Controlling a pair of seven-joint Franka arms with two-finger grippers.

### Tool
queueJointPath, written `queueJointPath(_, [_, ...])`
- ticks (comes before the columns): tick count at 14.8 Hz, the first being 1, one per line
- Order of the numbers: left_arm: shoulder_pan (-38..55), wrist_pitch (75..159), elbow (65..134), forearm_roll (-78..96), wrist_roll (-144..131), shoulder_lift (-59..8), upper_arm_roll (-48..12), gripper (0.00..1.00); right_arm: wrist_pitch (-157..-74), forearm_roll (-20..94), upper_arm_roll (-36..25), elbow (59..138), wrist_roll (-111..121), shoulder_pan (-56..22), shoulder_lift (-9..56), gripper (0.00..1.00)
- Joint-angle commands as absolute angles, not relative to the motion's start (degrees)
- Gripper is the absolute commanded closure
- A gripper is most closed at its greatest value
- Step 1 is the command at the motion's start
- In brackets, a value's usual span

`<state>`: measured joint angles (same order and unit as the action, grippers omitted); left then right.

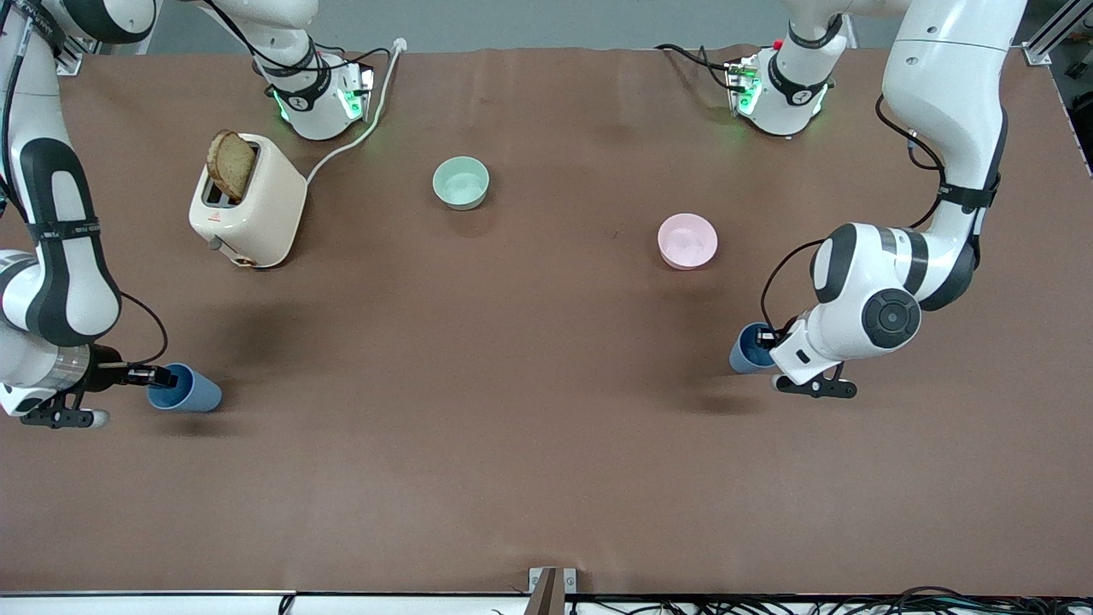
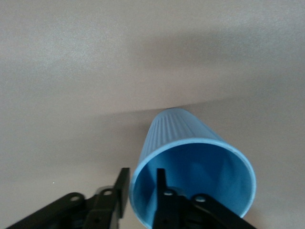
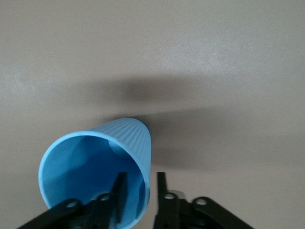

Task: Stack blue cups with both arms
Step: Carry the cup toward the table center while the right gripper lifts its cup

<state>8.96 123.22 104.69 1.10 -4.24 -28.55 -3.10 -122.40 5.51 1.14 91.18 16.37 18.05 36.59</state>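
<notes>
One blue cup (image 1: pixel 195 393) stands upright at the right arm's end of the table, its mouth toward my right gripper (image 1: pixel 166 376). In the right wrist view the gripper (image 3: pixel 140 183) straddles the cup's (image 3: pixel 100 157) rim, one finger inside and one outside, with a gap showing on each side of the wall. The other blue cup (image 1: pixel 745 352) stands upright at the left arm's end, its mouth toward my left gripper (image 1: pixel 762 337). In the left wrist view that gripper (image 2: pixel 143 179) straddles its cup's (image 2: pixel 190 157) rim the same way, with a gap between the wall and the inner finger.
A pale green bowl (image 1: pixel 461 183) and a pink bowl (image 1: pixel 687 241) stand farther from the front camera, toward the middle. A cream toaster (image 1: pixel 248 202) holding a slice of bread stands near the right arm's base, its cable running to the table's back edge.
</notes>
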Motion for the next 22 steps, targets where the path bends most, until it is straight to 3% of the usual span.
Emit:
queueJointPath(1, [8.79,121.73,102.58,-0.09,-3.96,-27.77,-4.74,0.99,-122.26,6.24,1.76,91.85,16.96,18.54,35.77,0.96])
queueJointPath(3, [8.88,119.98,99.25,-0.09,-3.34,-27.69,-6.40,0.99,-122.26,6.24,1.76,91.67,16.96,18.54,35.68,0.96])
queueJointPath(6, [10.88,111.73,88.11,-0.87,-3.34,-29.17,-12.46,1.00,-122.17,6.24,1.76,91.58,16.79,18.28,35.42,0.96])
queueJointPath(11, [27.57,111.09,74.20,-0.62,-4.13,-40.41,-12.92,0.99,-116.21,6.24,1.85,88.96,16.17,17.58,33.84,0.95])
queueJointPath(17, [35.94,115.14,73.21,-0.79,-3.87,-45.70,-12.48,0.99,-101.17,5.19,1.76,82.53,11.69,15.64,26.91,0.95])
queueJointPath(22, [38.84,115.40,73.21,-2.37,-3.43,-47.02,-12.48,0.98,-89.76,5.19,1.67,83.32,11.60,15.91,15.93,0.94])
